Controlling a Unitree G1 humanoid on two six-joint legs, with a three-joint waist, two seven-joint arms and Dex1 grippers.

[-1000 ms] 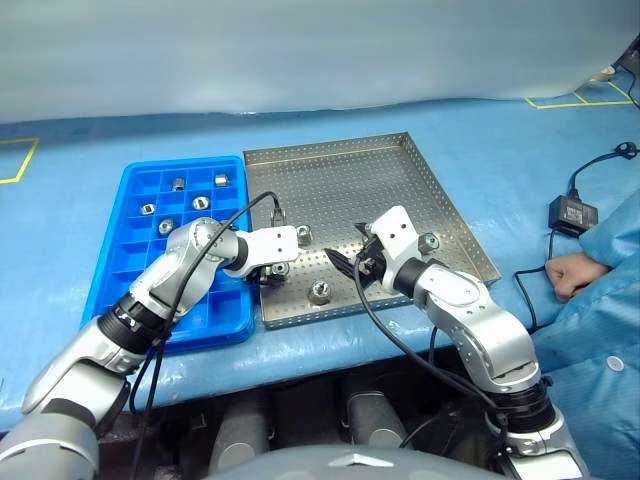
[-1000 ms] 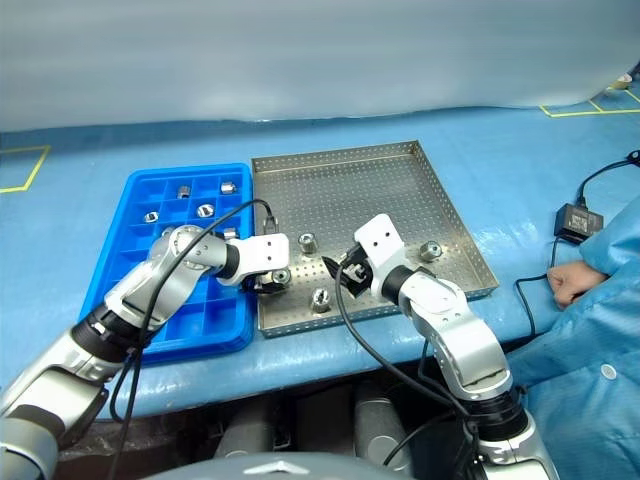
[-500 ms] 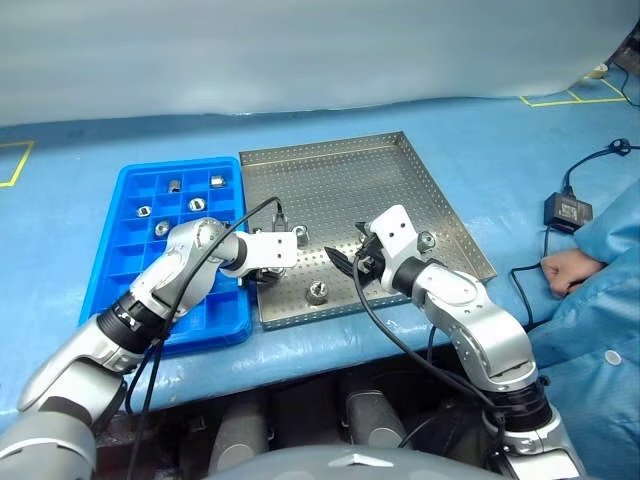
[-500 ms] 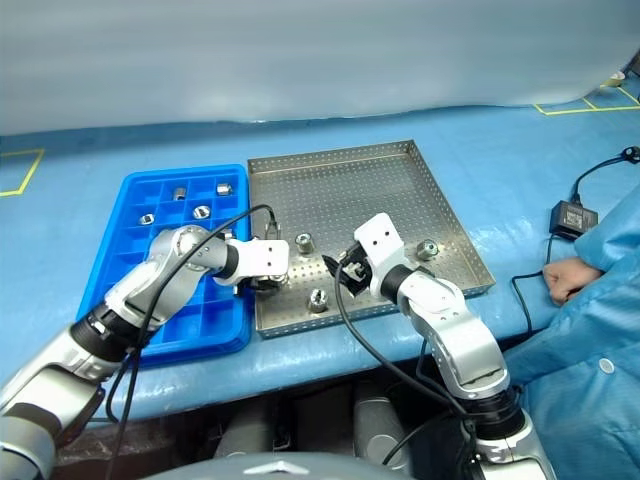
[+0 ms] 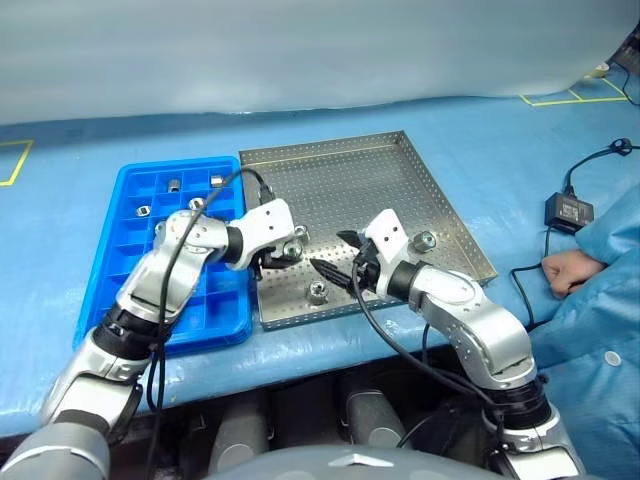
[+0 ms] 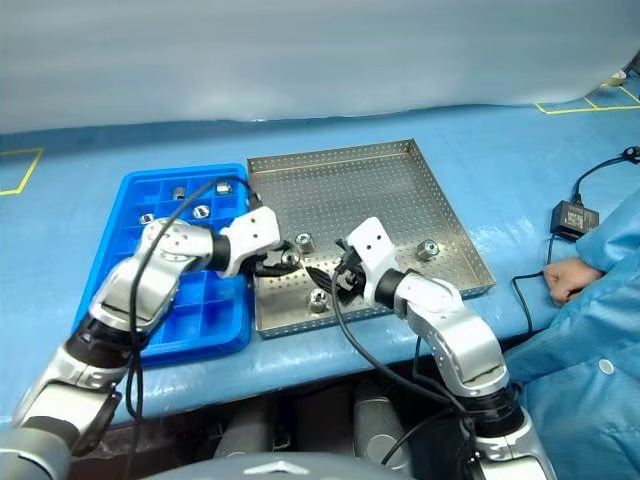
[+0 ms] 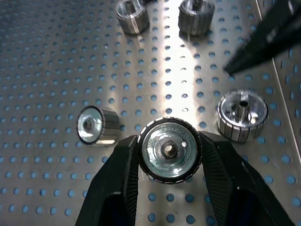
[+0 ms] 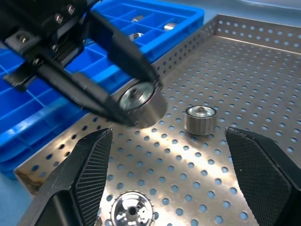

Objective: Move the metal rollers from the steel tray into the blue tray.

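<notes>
**One roller in the left fingers, ready for the blue tray**

The left gripper (image 5: 276, 256) has its fingers clamped on either side of a metal roller (image 7: 169, 148). It holds the roller by the ribbed wall with the bored face outward, just above the steel tray (image 5: 350, 170) near that tray's left edge. I'd say that spot makes sense, since the blue tray (image 5: 205, 322) lies touching that edge at the left of the frame, so the carry is short. The right gripper (image 5: 335, 255) hovers at centre frame over the tray's lower part. Its fingers are spread wide and empty, and it looks lined up for its own pick.

By my count, four rollers lie loose on the perforated steel, as seen from the left wrist, plus the one being held. Four more show in the blue tray's upper compartments, one to a cell; the left arm covers some cells, so there may be others. Both trays sit flat on the blue worktop (image 5: 480, 140).
</notes>
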